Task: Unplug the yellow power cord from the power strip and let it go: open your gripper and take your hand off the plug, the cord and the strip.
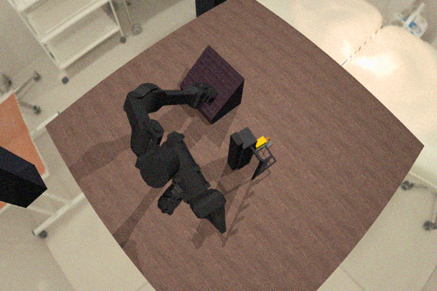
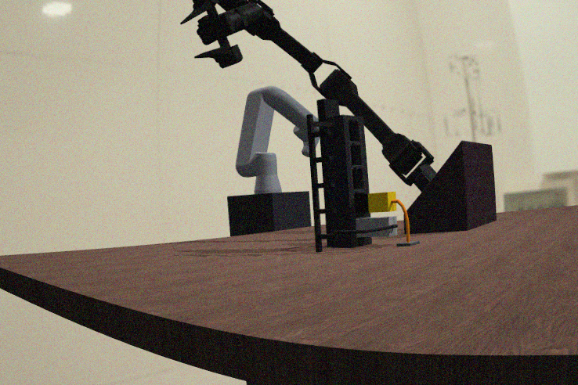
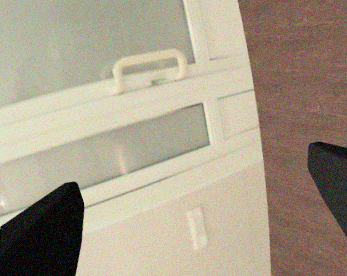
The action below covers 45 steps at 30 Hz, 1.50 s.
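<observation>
Overhead, a white shelf cart (image 1: 21, 15) stands off the table's left side, and the dark arm (image 1: 141, 118) folds across the left half of the wooden table (image 1: 317, 139), its base fixed on a dark wedge-shaped block (image 1: 220, 77). The gripper (image 1: 197, 215) is raised high above the table, its fingers spread wide with nothing between them; in the wrist view the two dark fingertips frame only a white cabinet and a strip of table edge. To the right of the arm, well apart from the gripper, the black power strip (image 1: 240, 150) stands upright with a thin ladder-like frame (image 1: 264, 157) beside it. The yellow plug (image 1: 261, 141) sits against the strip's low end, and from the side view its orange cord (image 2: 405, 219) loops down to a small flat piece on the table. Farther right lies a pale padded bed (image 1: 388, 61).
</observation>
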{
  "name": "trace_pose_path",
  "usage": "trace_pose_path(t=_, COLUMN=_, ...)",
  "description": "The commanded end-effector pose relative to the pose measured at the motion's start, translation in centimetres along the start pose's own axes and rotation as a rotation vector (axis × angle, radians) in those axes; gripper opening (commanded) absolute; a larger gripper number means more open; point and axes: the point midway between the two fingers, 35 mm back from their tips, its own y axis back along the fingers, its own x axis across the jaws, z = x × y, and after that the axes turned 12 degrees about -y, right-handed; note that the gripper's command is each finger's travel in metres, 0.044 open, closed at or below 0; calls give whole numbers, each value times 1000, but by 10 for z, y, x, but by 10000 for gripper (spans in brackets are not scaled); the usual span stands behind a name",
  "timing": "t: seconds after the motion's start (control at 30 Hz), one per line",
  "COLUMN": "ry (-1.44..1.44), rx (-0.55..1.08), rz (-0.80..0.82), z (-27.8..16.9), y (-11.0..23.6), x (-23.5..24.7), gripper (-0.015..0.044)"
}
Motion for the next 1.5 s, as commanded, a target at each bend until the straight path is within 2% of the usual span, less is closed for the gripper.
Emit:
trace_pose_path(t=0.0, ry=6, rx=2, rz=-2, z=-1, y=-1, x=-1, gripper=374)
trace_pose_path(t=0.1, ry=102, rx=30, rz=-34, z=-20, y=-11, x=-9, gripper=295)
trace_pose_path(t=0.27, ry=466, rx=149, rz=-139, z=-87, y=-40, x=-48, gripper=164)
trace_pose_path(t=0.53, ry=1122, rx=445, rz=-265, z=-193, y=-63, x=-139, gripper=160)
trace_pose_path(t=0.87, ry=1954, rx=925, rz=-331, z=-282, y=-47, x=-283, gripper=160)
trace_pose_path(t=1.0, ry=2269, rx=1168, rz=-328, z=-296, y=-29, x=-343, gripper=160)
trace_pose_path(t=1.13, ry=2559, rx=1474, rz=-312, z=-293, y=-6, x=-401, gripper=160)
trace_pose_path(t=1.2, ry=2635, rx=1576, rz=-301, z=-290, y=2, x=-417, gripper=160)
trace_pose_path(t=1.47, ry=2644, rx=1589, rz=-300, z=-289, y=2, x=-419, gripper=160)
